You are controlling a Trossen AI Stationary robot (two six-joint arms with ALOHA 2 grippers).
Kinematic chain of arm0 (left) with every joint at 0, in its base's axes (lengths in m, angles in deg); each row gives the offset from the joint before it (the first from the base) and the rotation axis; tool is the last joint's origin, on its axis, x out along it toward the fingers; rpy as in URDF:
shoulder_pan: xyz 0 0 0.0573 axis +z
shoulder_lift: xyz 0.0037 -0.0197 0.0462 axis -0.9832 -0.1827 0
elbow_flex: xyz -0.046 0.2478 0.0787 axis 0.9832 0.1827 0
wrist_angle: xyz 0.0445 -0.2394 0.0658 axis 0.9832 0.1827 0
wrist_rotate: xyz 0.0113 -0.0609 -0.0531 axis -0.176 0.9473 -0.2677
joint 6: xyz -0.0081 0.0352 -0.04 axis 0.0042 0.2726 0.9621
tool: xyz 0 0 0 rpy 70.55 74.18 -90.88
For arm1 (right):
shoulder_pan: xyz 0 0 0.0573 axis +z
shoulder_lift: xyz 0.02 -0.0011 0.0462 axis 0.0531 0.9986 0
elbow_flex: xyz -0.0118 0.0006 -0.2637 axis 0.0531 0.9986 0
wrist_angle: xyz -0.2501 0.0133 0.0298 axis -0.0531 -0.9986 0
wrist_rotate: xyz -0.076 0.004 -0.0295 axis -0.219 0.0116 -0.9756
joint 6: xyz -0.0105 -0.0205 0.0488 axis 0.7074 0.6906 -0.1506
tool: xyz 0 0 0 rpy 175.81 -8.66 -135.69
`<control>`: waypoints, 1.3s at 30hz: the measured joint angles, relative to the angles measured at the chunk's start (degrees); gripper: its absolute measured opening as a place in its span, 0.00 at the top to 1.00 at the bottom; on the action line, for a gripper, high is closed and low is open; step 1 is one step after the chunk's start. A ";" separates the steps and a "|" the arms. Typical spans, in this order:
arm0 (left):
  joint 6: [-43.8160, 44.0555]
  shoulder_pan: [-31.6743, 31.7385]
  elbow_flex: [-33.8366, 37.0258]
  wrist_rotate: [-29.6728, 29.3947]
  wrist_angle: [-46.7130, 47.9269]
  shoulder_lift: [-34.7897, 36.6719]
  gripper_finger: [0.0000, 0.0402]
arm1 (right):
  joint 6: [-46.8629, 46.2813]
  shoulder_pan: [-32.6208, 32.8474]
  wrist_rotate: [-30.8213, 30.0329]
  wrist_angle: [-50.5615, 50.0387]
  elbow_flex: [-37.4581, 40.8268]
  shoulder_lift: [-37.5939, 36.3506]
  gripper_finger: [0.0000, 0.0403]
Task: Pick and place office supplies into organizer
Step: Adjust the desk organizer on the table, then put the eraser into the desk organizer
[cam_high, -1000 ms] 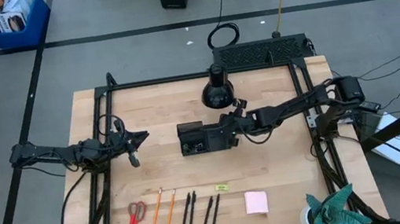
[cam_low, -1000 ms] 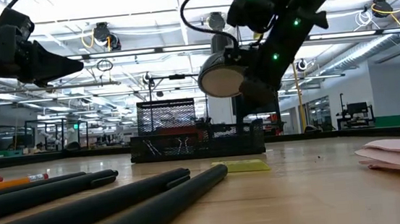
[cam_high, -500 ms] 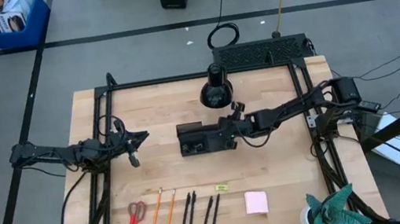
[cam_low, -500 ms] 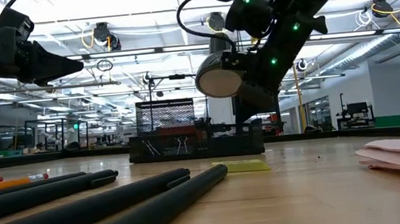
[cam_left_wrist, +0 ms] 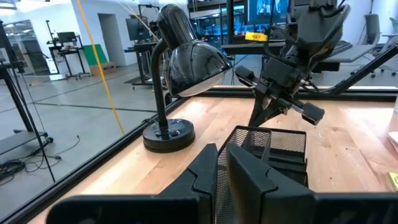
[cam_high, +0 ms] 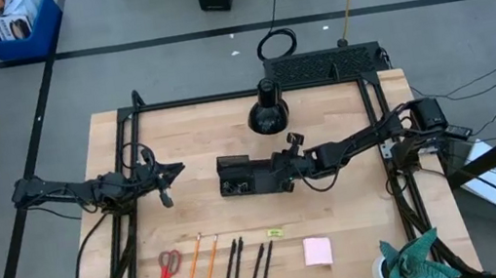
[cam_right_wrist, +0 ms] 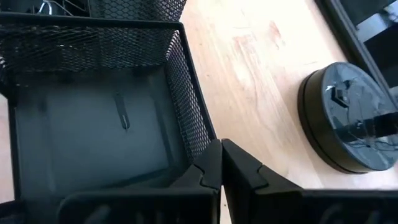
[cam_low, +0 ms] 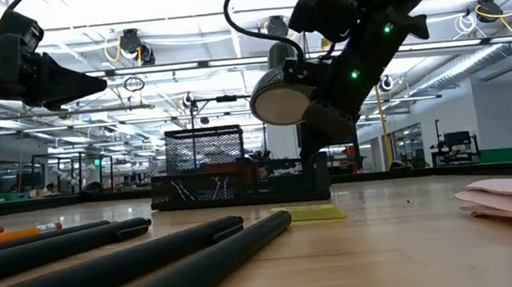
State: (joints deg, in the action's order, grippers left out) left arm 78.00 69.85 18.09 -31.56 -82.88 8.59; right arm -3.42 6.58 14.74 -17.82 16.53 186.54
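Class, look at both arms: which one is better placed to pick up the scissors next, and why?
Probably the left. Its gripper hangs free on the scissors' side of the table, while the right gripper is shut against the organizer, farther away.

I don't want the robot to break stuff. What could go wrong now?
The right gripper, shut, sits at the wall of the organizer; a shove could slide or tip that light mesh tray. The desk lamp stands close behind that arm, so a swing might bump it. The pens lie a short way in front of the organizer, but one might still drop on the short carry. The left gripper waits aside.
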 joint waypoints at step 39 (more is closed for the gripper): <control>5.31 0.02 0.00 7.53 -1.05 -8.27 0.90 | -4.52 24.59 9.58 45.13 18.53 -11.24 0.87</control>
State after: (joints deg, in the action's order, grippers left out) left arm 83.31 69.87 18.09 -24.03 -83.93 0.32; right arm -7.94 31.17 24.32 27.31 35.06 175.31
